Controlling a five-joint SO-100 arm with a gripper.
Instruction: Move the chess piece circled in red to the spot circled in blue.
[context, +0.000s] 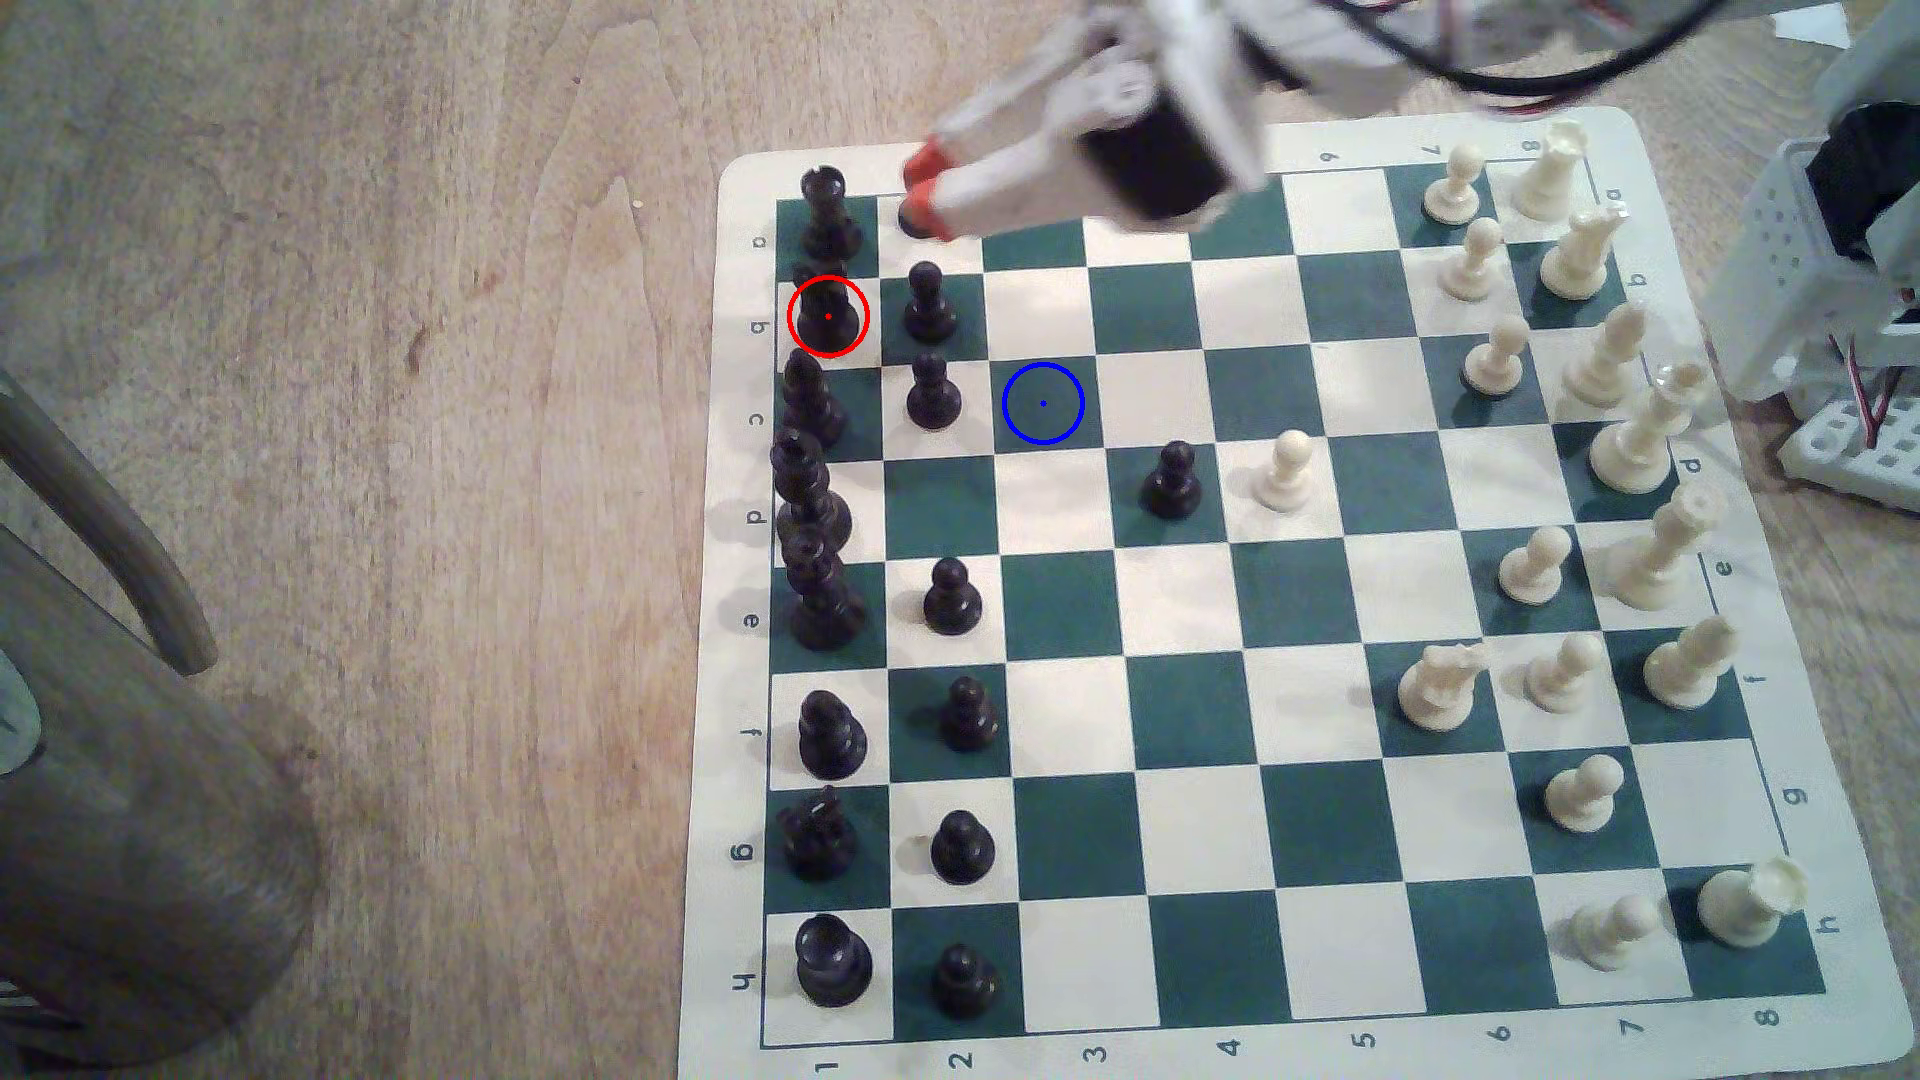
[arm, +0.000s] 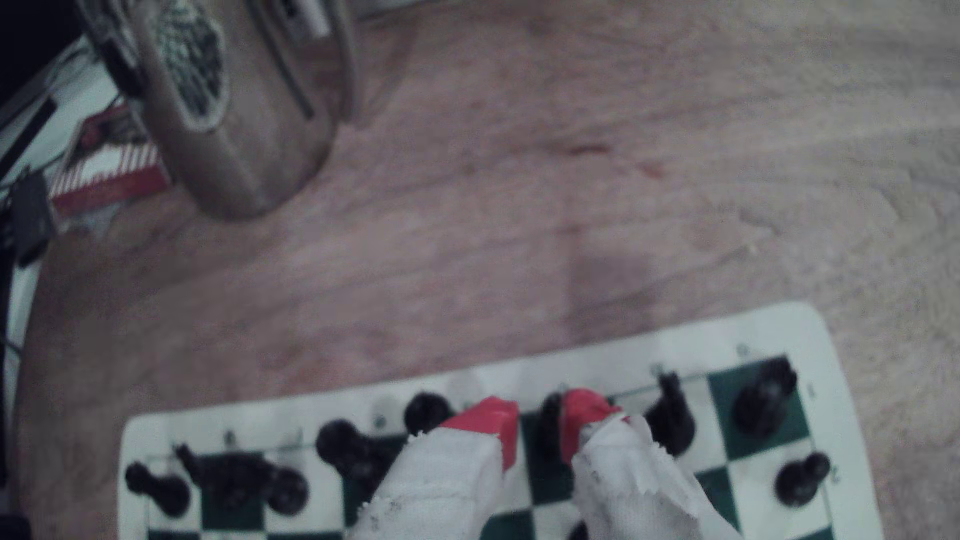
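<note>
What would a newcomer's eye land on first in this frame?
The red ring around the black knight at the board's far left column in the exterior view, and the blue ring on the dark green square two columns to its right. Then the red-tipped hand, fingers a little apart, hovering over the board's top left corner, holding nothing.

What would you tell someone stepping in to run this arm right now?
Gripper: red-tipped fingers apart with nothing between them, raised over the board's far black corner in the exterior view, above the pawn by the rook.
Knight: upright on its red-ringed cream square, in the back row between that rook and the bishop. Untouched.
Spot: the blue-ringed green square, bare, just past the pawn in front of the bishop.
Done: only the approach.
Left: come down on the knight, grip it, lift it over the pawns, set it on the spot. The neighbours stand close, so go carefully.
</note>
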